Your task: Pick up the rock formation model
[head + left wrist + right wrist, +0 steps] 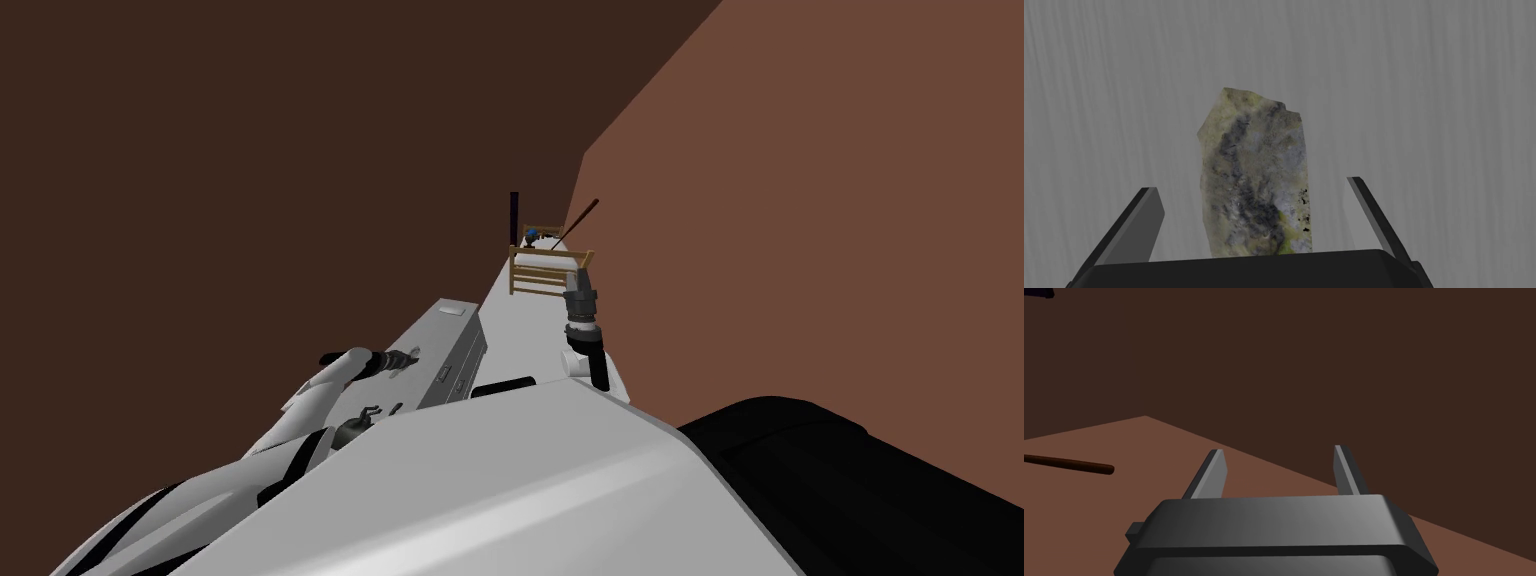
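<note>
The rock formation model is a tall mottled slab, grey with olive and dark patches. It lies on a flat grey surface, which the head view shows as the top of a grey drawer cabinet. My left gripper is open. Its fingers stand on either side of the rock with a gap on each side, touching neither. In the head view that left gripper hovers over the middle of the cabinet. My right gripper is raised out in front, and the right gripper is open and empty.
A wooden slatted frame stands at the far end of the narrow pale floor strip, with a brown stick leaning over it. Brown walls close in on both sides. A small white flat item lies on the cabinet's far end.
</note>
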